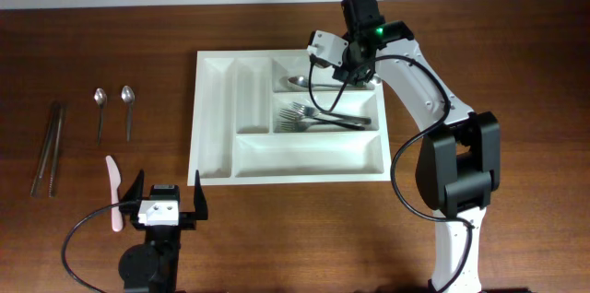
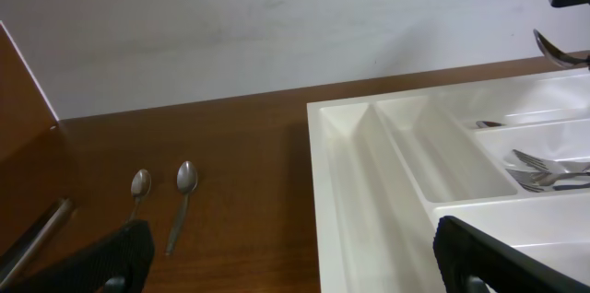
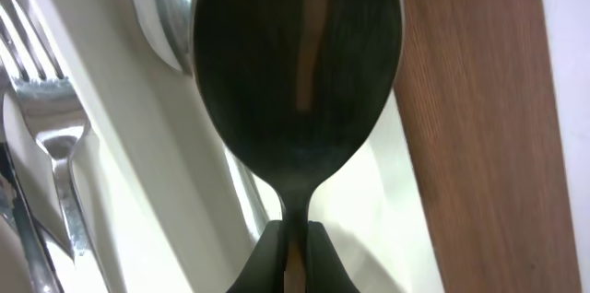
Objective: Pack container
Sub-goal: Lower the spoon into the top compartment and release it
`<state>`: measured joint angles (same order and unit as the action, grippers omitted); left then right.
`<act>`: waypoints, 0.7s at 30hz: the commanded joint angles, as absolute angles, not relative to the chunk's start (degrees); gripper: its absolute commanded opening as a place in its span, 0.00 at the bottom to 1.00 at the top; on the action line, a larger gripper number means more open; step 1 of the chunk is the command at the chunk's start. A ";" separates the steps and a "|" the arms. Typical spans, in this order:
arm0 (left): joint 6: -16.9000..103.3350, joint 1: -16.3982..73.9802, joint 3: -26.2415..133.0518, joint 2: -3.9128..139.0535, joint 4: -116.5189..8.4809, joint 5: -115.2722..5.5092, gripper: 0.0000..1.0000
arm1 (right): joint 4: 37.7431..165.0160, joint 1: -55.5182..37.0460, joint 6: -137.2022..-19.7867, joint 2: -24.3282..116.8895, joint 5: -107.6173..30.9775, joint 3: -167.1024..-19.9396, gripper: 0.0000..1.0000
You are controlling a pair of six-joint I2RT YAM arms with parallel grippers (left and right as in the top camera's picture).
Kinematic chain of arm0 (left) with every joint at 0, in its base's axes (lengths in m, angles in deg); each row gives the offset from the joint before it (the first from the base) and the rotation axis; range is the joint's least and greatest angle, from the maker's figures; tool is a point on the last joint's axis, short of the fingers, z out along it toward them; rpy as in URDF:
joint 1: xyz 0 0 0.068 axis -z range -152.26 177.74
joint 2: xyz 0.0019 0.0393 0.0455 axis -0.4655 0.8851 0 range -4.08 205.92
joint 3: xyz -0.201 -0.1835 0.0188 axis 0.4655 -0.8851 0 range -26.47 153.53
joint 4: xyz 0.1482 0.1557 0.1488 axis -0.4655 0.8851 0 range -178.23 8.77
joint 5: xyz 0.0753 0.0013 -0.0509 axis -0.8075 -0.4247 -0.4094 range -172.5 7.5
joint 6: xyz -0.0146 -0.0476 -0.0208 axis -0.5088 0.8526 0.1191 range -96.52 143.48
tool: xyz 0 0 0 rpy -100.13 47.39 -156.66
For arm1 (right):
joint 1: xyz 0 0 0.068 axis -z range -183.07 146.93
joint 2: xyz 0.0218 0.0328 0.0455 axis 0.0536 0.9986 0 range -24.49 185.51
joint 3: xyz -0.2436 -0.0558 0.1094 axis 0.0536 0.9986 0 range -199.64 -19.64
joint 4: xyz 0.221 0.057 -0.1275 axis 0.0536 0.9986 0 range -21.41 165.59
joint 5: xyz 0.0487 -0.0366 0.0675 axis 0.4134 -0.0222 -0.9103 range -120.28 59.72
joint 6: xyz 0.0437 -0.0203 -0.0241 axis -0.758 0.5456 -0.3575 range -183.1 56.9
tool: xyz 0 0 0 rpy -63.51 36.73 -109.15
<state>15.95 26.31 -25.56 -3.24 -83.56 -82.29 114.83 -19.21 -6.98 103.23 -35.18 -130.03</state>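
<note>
Jaws of the right gripper (image 3: 295,247) were clenched on the neck of a spoon (image 3: 300,63), that arm stretched over the container (image 1: 214,127), whose far long compartment lay directly beneath (forks (image 1: 309,118) sat in the next one). The left gripper (image 1: 168,182) gaped, empty, near the container's front-left corner

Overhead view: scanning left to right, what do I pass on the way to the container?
A pair of dark sticks → first spoon → second spoon → container. The pink knife and left gripper overlap these, so I've left them out.
</note>
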 commanded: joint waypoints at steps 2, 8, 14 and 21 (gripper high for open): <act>15.21 26.07 -25.94 -3.67 -83.51 -82.46 0.99 | 112.71 -20.37 -6.06 103.51 -37.63 -129.55 0.04; 15.21 26.07 -25.94 -3.67 -83.51 -82.46 0.99 | 111.60 -22.58 -4.77 104.34 -37.59 -129.55 0.04; 15.21 26.09 -25.94 -3.67 -83.51 -82.46 0.99 | 111.66 -23.74 -4.38 107.69 -36.91 -129.55 0.04; 15.21 26.07 -25.94 -3.67 -83.51 -82.46 0.99 | 111.69 -23.56 -3.26 108.39 -35.40 -129.55 0.04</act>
